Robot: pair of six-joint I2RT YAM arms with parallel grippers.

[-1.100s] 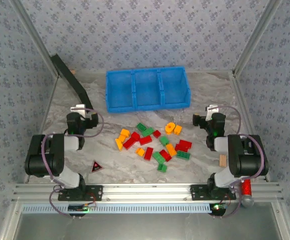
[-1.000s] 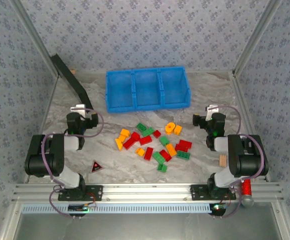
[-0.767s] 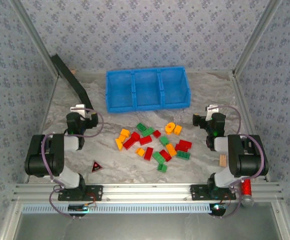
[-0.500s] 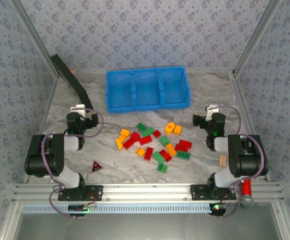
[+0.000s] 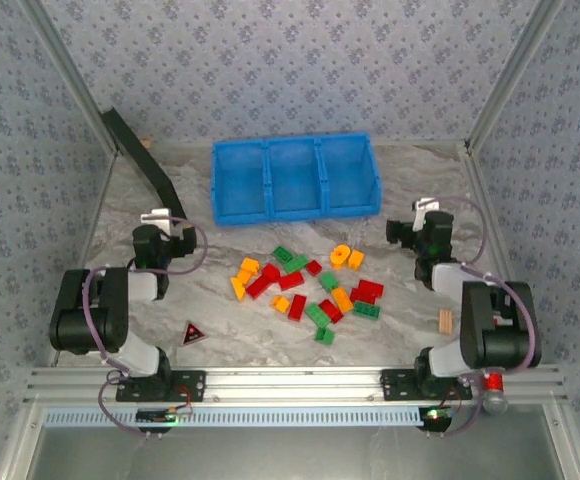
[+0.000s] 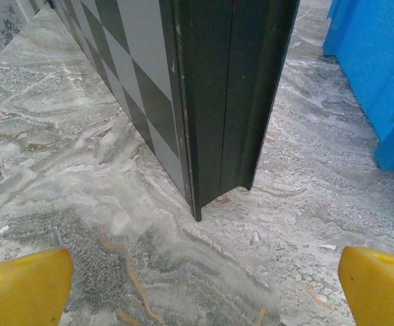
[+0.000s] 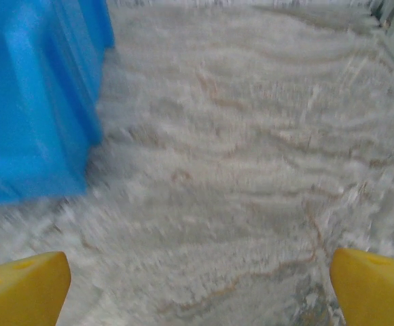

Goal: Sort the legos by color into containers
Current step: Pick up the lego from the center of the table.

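Observation:
Several red, green and orange-yellow legos (image 5: 305, 285) lie scattered on the marble table between the two arms. Behind them stands the blue bin (image 5: 295, 178), and I see no bricks in its three compartments. My left gripper (image 5: 160, 226) rests low at the left of the pile, open, its yellow fingertips (image 6: 24, 285) wide apart over bare table. Right of the pile, my right gripper (image 5: 425, 225) is open too, nothing between its fingertips (image 7: 373, 282). The bin's wall shows at the right in the left wrist view (image 6: 380, 75) and at the left in the right wrist view (image 7: 34, 95).
A dark slanted bar with a checkered face (image 5: 142, 160) stands just ahead of the left gripper (image 6: 217, 102). A dark red-marked triangle (image 5: 193, 333) lies near the left base. A small wooden piece (image 5: 446, 321) and a red cylinder (image 5: 492, 378) sit by the right base.
The right arm has lifted and reached a little farther from its base, and its wrist view is blurred by motion. The left arm and the legos have not moved.

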